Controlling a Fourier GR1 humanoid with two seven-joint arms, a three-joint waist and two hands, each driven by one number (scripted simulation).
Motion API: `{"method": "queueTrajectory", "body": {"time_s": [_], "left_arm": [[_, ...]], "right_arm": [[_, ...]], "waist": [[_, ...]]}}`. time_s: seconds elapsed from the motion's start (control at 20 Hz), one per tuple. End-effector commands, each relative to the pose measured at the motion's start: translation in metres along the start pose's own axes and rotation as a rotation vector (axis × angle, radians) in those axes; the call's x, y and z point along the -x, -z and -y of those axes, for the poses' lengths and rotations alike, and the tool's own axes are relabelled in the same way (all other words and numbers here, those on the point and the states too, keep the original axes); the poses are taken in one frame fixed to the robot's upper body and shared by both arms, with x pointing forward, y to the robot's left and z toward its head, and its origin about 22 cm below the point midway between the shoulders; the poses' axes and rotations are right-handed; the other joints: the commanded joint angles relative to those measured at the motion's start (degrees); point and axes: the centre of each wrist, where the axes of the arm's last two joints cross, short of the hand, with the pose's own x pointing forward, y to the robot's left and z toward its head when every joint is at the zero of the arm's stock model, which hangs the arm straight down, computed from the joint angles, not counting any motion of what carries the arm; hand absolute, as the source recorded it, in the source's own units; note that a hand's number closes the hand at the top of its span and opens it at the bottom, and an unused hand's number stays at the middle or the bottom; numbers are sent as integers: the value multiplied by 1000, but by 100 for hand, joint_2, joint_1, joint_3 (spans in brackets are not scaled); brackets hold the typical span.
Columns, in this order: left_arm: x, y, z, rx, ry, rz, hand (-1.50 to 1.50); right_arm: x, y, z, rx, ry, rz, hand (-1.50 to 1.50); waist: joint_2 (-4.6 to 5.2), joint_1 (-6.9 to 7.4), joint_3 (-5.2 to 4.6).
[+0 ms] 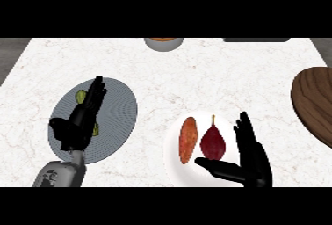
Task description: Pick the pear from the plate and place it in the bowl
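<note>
While the left hand point(77, 125) lies over the grey plate point(120, 110) at the left of the marble counter point(194, 74), its fingers are straight and pressed together, pointing away from the robot, with the thumb spread out to the left. The green pear point(81, 96) sits on that plate, mostly hidden under the hand, and only small green bits show beside the fingers. Whether the fingers touch it cannot be told.

The right hand point(254, 154) rests open at the lower right, fingers up and thumb stretched left. It is just beside a white dish point(171, 154) that holds an orange-brown sweet potato point(188, 139) and a dark red, stemmed fruit point(213, 141).

A grey bowl point(163, 44) stands at the far edge, and a wooden board point(314, 105) lies at the right.
</note>
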Motion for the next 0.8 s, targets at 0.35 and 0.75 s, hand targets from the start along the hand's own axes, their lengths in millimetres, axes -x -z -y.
{"method": "queueTrajectory", "body": {"time_s": [0.35, 0.75], "left_arm": [[-10, -5, -5, 2, 0, 7, 0], [-5, 2, -3, 5, 27, -2, 0]], "right_arm": [[27, 22, -5, 63, -169, -88, -150], [50, 21, -27, -13, -166, -80, -150]], "waist": [[-1, 16, 0], [2, 5, 1]]}}
